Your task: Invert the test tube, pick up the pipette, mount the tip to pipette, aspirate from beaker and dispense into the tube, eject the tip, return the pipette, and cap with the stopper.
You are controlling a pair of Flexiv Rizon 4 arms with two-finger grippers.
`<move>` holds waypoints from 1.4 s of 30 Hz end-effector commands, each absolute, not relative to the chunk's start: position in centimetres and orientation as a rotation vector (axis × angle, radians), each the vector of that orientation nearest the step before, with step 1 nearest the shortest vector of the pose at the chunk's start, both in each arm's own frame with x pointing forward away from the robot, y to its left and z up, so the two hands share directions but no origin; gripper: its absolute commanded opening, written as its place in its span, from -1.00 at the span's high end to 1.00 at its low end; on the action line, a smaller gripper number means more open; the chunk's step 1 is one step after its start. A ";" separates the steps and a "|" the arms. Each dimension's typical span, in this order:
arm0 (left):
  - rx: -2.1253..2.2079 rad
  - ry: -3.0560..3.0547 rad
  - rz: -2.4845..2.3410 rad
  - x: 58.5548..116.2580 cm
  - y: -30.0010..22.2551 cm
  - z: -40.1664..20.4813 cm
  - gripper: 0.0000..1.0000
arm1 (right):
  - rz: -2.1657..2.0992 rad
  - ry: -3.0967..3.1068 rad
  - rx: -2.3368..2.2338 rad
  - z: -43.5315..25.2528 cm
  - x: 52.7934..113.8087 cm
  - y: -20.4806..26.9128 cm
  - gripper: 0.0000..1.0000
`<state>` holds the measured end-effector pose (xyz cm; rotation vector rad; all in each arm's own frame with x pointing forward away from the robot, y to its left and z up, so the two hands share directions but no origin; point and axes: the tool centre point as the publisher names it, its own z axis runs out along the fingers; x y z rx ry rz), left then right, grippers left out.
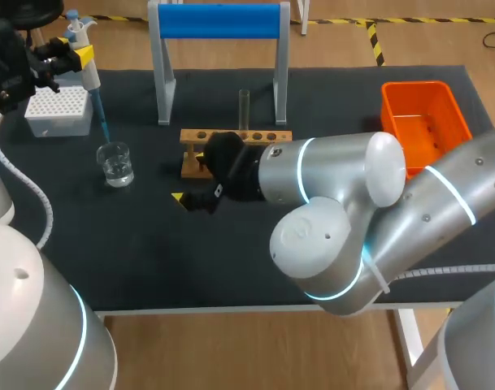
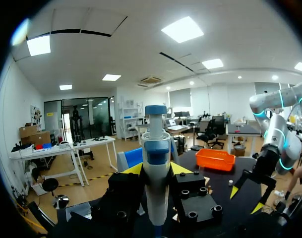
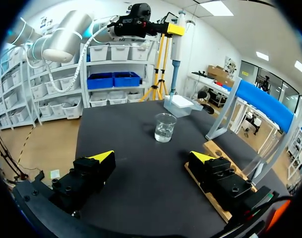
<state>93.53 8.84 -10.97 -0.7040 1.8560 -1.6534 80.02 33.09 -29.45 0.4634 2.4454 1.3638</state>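
Overhead, my right arm hides much of the wooden rack (image 1: 235, 136) and its own right gripper (image 3: 153, 157), whose fingers stand wide apart beside the rack, holding nothing. On the dark counter (image 1: 149, 252) the left gripper (image 1: 68, 57) is clamped on the one pipette (image 1: 89, 71), its blue tip seemingly just over the one beaker (image 1: 115, 165). One test tube (image 1: 244, 110) stands upright in the rack, and one white tip box (image 1: 58, 111) sits near the beaker.

Black-topped table in a bright, open lab room.
The table (image 1: 149, 260) stands on a light wooden floor (image 1: 231, 349), with yellow-and-black tape (image 1: 375, 41) on the floor at the far side. Square light panels (image 2: 184, 29) are set into the white ceiling (image 2: 141, 54). Shelves (image 3: 116, 64) of white and blue bins line a white wall, and white desks (image 2: 61, 151) stand near dark glass doors (image 2: 86, 119).
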 end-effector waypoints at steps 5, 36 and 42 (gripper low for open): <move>-0.706 1.852 -1.651 93.6 8.7 -11.0 1.00 | 1.366 2.441 0.465 -29.6 79.9 33.1 -1.00; -0.712 1.840 -1.655 93.4 8.8 -15.6 1.00 | 1.366 2.441 0.465 -29.6 79.9 33.1 -1.00; -0.713 1.846 -1.663 93.7 9.0 -16.5 1.00 | 1.366 2.441 0.465 -29.6 79.9 33.1 -1.00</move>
